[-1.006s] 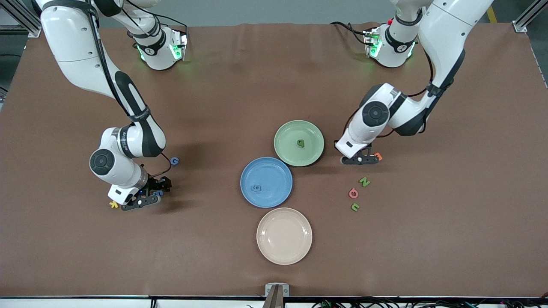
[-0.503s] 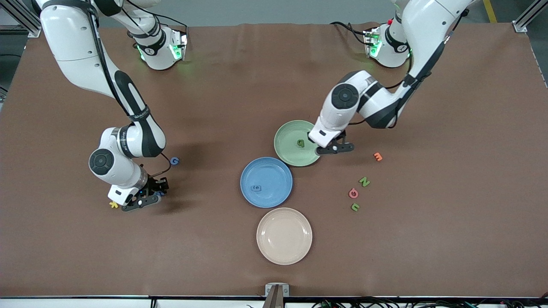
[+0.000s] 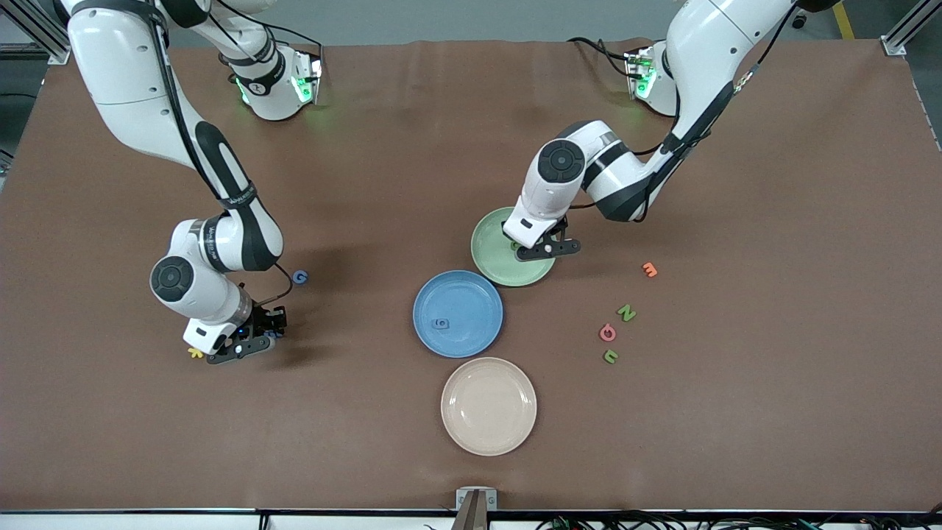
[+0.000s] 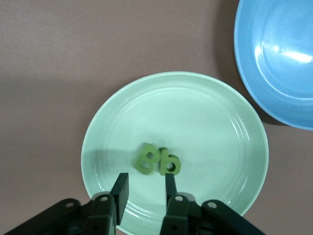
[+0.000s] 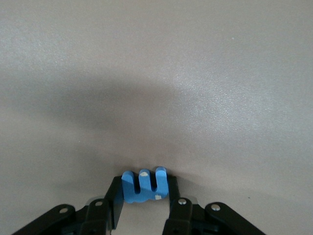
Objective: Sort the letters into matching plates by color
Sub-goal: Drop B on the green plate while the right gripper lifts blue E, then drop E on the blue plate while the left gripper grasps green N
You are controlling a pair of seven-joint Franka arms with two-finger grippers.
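I've got the left gripper up over the green plate. Its jaws stand a little apart with nothing between them. In the left wrist view one green letter lies on the plate floor and another, just let go, is still falling toward it just off the fingertips.

The right gripper is down at the table near the right arm's end, jaws pinched on a blue letter; the wrist view shows it held on both sides, resting at the table surface. A yellow letter lies just beside that gripper, and a blue G sits farther from the front camera.

The blue plate touches the green plate's rim and holds one blue letter. The beige plate sits nearer the camera.

Toward the left arm's end I see loose pieces: an orange letter, a green N, a pink letter and a green letter.
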